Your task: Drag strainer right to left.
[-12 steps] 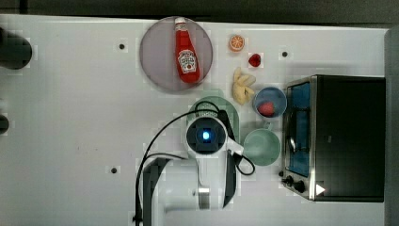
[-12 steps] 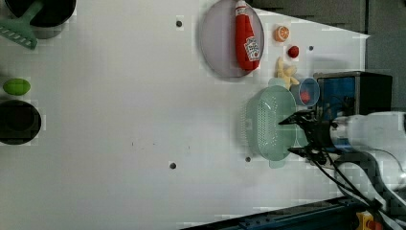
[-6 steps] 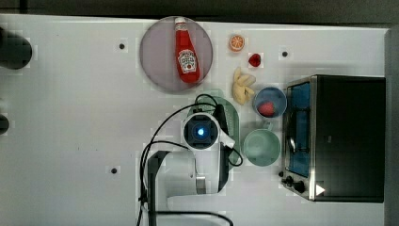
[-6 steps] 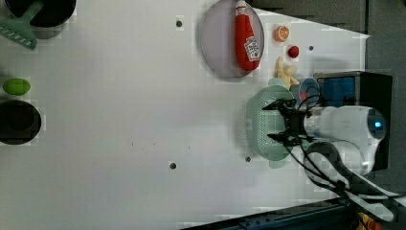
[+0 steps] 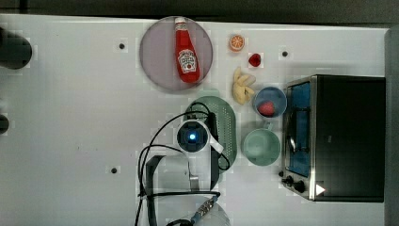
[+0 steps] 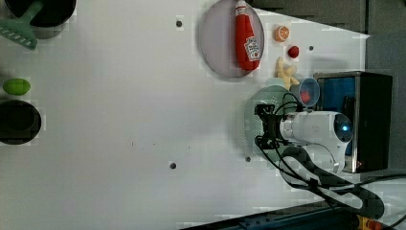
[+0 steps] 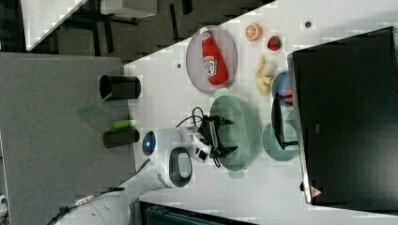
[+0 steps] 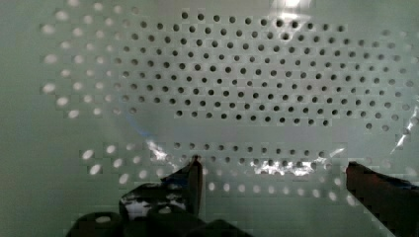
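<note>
Your inventory, counted from the top view:

- One strainer (image 5: 227, 123), pale green and oval, near the middle of the table (image 5: 70, 117), its long axis running 12 to 6 o'clock.
- One round plate (image 5: 157, 63) at 11 o'clock from the strainer, with one ketchup bottle (image 5: 187, 56) lying on it.
- One green cup (image 5: 260, 147) at 4 o'clock from the strainer, just beside its rim.
- One blue bowl (image 5: 277, 99) at 2 o'clock from the strainer, holding one red item.
- One bunch of bananas (image 5: 242, 85) at 1 o'clock, close to the strainer's top end.
- One orange slice (image 5: 236, 42) and one strawberry (image 5: 254, 60), further out at 12 to 1 o'clock.
- One toaster oven (image 5: 339, 136) at 3 o'clock, beyond the cup and bowl.
- Two dark cups, seen in the right view: one (image 7: 120, 87) with a green utensil, one (image 7: 121, 137) beside a lime (image 7: 123, 123).

Your gripper (image 7: 224, 136) has its two fingers (image 8: 190, 177) spread fully wide and grips nothing. In the right view it reaches over the strainer's 9 o'clock rim, fingertips inside the bowl. The wrist view shows you the perforated bottom right in front of the fingertips; whether they touch it, you cannot tell.
</note>
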`<action>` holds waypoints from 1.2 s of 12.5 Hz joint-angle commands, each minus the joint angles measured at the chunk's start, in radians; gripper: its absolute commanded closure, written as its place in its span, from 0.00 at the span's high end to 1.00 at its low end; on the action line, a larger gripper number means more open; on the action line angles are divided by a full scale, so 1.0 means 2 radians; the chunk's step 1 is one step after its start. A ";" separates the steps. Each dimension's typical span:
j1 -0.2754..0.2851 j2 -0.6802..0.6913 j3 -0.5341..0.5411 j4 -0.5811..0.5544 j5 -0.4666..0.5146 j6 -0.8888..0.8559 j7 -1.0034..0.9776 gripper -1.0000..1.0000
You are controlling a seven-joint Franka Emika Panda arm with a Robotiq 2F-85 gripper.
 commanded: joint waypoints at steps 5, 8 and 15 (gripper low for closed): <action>0.042 -0.006 0.004 0.017 0.014 -0.004 0.051 1.00; 0.065 0.002 0.008 0.028 0.014 -0.004 0.104 1.00; 0.129 0.013 0.015 0.049 0.014 -0.006 0.182 1.00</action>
